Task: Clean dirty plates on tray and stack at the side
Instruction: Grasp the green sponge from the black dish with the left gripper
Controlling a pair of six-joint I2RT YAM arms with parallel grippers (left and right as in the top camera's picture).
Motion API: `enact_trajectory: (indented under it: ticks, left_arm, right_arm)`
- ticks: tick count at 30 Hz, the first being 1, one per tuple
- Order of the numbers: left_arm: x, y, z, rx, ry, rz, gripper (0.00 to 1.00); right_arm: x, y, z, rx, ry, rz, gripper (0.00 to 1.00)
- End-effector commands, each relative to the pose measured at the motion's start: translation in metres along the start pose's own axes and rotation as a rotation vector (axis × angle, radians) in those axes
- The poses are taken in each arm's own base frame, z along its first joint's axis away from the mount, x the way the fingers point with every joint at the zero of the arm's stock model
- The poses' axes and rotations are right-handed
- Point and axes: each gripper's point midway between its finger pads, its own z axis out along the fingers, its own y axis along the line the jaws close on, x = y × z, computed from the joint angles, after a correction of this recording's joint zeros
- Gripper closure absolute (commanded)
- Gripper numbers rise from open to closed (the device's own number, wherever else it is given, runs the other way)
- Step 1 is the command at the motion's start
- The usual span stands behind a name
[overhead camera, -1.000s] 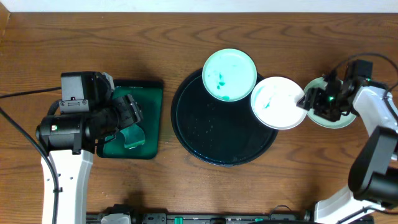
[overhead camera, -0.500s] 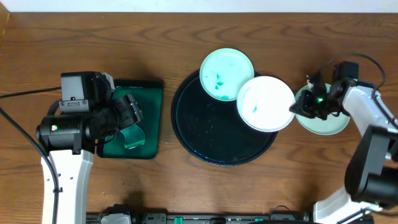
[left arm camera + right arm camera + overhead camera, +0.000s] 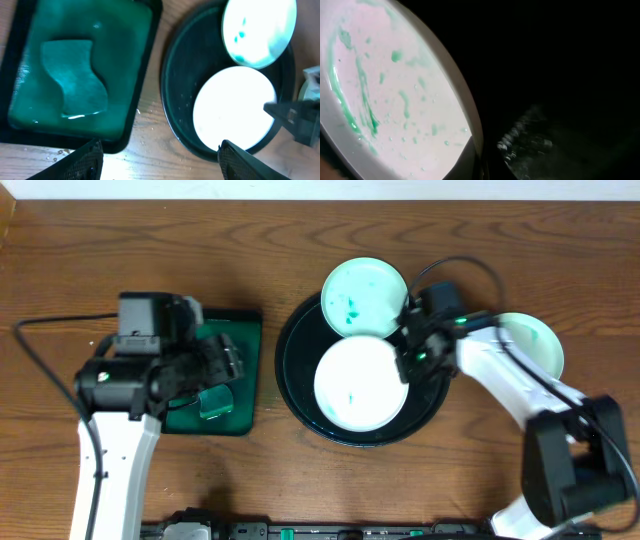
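The large round glossy black tray [image 3: 300, 395] stands in the middle of the brown wooden table [image 3: 300, 240]. Inside it, toward the near side, lies a white round plate with thin green smears [image 3: 355, 380]. The right gripper [image 3: 405, 363] is at the right rim of this plate. In the right wrist view the rim runs down to the place where the fingers are, so the gripper seems pressed together on the rim, pinching it. A second one, the pale teal round plate with green spots [image 3: 362, 295], sits on the far rim of the tray, and its near edge meets the white plate. The third, a pale green round plate [image 3: 535, 345], is on the table to the right of the tray, apart from it and partly hidden by the right arm [image 3: 510, 385]. The left gripper [image 3: 159, 149] hangs over a dark green rectangular tray [image 3: 245, 320] with its fingers spread wide and nothing between them. In this green tray lies a teal sponge-like piece [image 3: 75, 80].
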Motion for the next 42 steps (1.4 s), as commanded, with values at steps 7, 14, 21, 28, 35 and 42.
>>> enact_trajectory:
  ticks: [7,14,21,28,35,42]
  left_arm:
    - [0.015,-0.029,0.065,-0.014,0.186,0.076,0.47]
    - [0.005,0.051,0.081,-0.495,0.128,-0.100,0.54]
    - [-0.002,0.111,0.075,-0.584,0.123,-0.277,0.41]
    - [0.022,0.136,0.138,-0.465,0.230,-0.312,0.41]
    - [0.032,0.145,0.174,-0.462,0.300,-0.313,0.63]
    - [0.026,0.112,0.164,-0.310,0.327,-0.344,0.93]
  right_arm:
    - [0.005,-0.026,0.018,0.144,0.020,0.244,0.99]
    - [0.008,-0.020,0.019,0.136,0.037,0.156,0.99]
    - [0.007,-0.018,0.020,0.134,0.031,0.139,0.99]
    - [0.006,-0.018,0.020,0.133,0.028,0.138,0.99]
    - [0.006,-0.018,0.020,0.133,0.029,0.138,0.99]
    - [0.007,-0.018,0.020,0.134,0.031,0.139,0.99]
